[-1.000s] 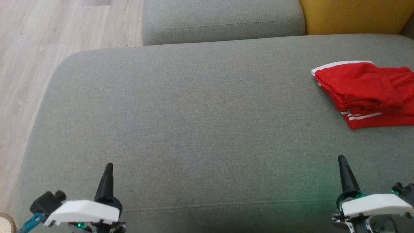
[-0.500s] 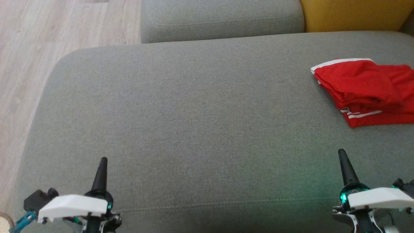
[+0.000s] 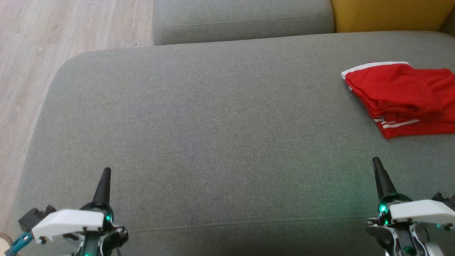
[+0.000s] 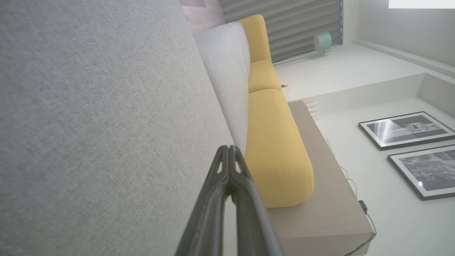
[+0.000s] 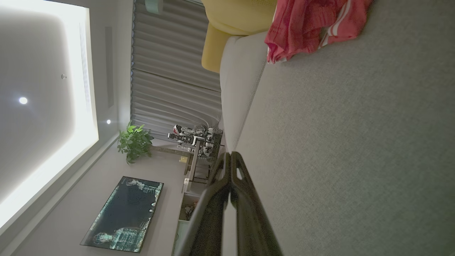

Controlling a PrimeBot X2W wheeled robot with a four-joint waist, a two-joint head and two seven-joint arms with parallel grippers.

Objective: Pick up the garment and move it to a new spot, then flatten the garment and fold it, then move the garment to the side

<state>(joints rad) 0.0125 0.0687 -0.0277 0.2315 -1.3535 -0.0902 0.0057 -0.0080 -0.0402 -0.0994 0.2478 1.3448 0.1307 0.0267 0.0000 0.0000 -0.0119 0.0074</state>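
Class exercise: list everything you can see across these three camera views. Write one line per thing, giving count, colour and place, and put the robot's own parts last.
garment: one, red with white stripes, folded on the seat cushion at the robot's far right
seat cushion: one, grey, under both grippers
back cushion: one, grey, behind the seat cushion
yellow cushion: one in the head view, yellow, right of the back cushion
floor: pale wood, left of the seat cushion
framed pictures: two, black frames, side by side in the left wrist view
plant: one, green, background of the right wrist view
left gripper: one, dark fingers, shut, lower left
right gripper: one, dark fingers, shut, lower right
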